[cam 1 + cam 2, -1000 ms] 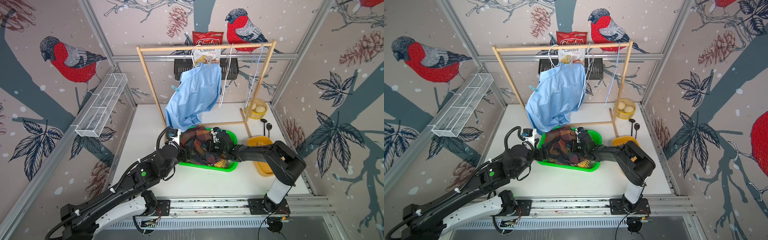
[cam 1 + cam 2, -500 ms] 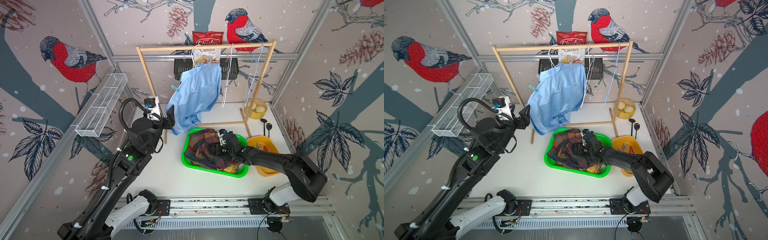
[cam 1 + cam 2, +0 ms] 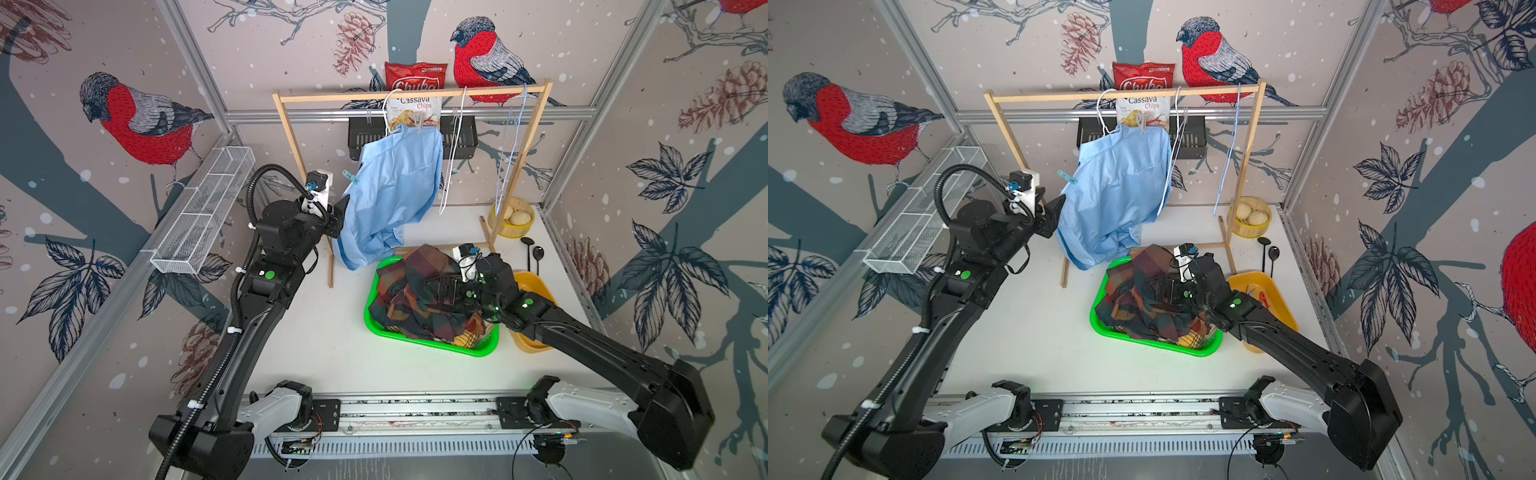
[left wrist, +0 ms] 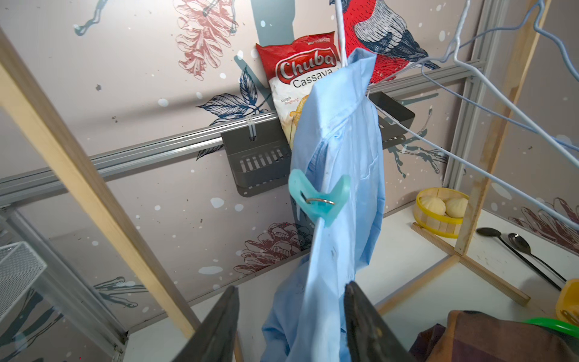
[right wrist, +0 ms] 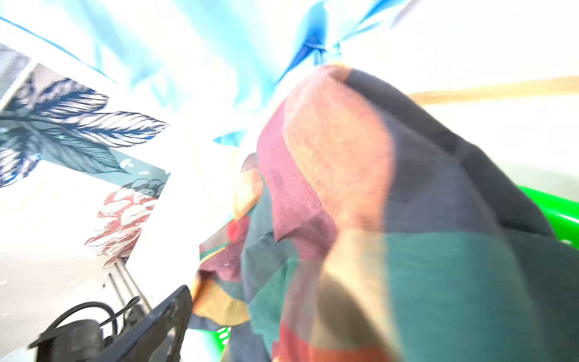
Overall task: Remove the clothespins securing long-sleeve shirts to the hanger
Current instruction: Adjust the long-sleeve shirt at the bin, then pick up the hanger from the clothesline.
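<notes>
A light blue shirt [image 3: 395,195] [image 3: 1113,195] hangs from a white wire hanger [image 3: 388,108] on the wooden rack [image 3: 411,94]. A teal clothespin [image 4: 319,200] [image 3: 350,178] grips its shoulder edge, and a pale clothespin [image 3: 420,124] sits at the collar. My left gripper [image 4: 291,286] [image 3: 338,214] is open just below the teal pin, a fold of blue cloth between its jaws. The dark plaid shirt [image 3: 419,291] [image 5: 376,219] lies heaped in the green basket [image 3: 436,345] over a yellow plaid one [image 3: 469,336]. My right gripper [image 3: 436,286] hovers open on the heap; only one of its fingers [image 5: 169,313] shows.
Two bare wire hangers [image 3: 453,158] [image 3: 511,153] hang on the rack. A yellow tray [image 3: 536,282] lies under my right arm. A bamboo steamer with buns [image 3: 511,216] and two dark spoons [image 3: 534,253] sit at the back right. A wire basket [image 3: 203,208] lines the left wall.
My left arm rose from the basket to the blue shirt's side and its jaws narrowed. The right gripper opened over the plaid heap. The green basket shifted right.
</notes>
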### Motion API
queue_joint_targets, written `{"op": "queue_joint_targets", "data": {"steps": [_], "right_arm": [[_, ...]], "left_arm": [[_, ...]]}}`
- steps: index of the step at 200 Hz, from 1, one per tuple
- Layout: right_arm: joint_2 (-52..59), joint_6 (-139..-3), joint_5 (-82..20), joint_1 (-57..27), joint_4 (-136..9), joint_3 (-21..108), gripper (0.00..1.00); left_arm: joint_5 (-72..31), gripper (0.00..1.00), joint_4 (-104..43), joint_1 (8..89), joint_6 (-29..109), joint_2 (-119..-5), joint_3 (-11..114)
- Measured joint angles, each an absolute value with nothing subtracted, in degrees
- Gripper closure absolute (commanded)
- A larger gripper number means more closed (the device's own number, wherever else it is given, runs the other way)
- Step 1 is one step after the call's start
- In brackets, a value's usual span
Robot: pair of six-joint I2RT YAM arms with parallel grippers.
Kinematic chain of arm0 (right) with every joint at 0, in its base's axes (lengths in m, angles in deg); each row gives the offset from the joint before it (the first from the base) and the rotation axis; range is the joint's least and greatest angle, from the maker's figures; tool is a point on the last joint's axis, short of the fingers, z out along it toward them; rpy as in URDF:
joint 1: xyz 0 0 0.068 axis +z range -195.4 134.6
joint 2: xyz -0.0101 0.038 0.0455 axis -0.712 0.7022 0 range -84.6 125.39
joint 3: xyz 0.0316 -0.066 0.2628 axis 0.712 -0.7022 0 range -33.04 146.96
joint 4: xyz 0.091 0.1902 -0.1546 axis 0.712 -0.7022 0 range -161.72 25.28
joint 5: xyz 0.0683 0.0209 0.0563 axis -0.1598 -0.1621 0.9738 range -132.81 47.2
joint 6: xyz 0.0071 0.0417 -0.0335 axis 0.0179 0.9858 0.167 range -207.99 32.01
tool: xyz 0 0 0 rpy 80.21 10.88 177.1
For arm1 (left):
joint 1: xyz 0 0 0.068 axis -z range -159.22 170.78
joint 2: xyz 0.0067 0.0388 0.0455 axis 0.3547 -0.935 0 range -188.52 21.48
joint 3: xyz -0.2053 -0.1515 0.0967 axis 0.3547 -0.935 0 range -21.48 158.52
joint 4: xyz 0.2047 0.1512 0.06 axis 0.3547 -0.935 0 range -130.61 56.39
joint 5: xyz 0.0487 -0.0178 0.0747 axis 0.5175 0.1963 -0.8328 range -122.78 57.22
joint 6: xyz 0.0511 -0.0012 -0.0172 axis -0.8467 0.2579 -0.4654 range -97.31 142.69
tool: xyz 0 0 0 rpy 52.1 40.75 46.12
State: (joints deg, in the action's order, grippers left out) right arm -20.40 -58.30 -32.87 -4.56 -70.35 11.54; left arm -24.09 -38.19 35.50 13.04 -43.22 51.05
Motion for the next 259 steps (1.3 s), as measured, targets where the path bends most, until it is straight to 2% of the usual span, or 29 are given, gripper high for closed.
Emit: {"op": "queue_joint_targets", "data": {"steps": [69, 163, 259], "right_arm": [[-22.6, -59.5, -30.3, -7.9, -72.6, 11.3, 0.00], [-22.3, -59.5, -27.9, -10.6, -72.7, 10.0, 0.00], [-21.0, -59.5, -27.3, -10.9, -72.4, 9.9, 0.00]], "left_arm": [[-16.6, 0.62, -38.2, 34.8, 10.0, -48.6, 53.7], [-14.4, 1.00, -38.2, 34.6, 9.5, -50.3, 55.2], [-13.2, 1.00, -37.3, 34.5, 18.4, -50.4, 56.1]]}}
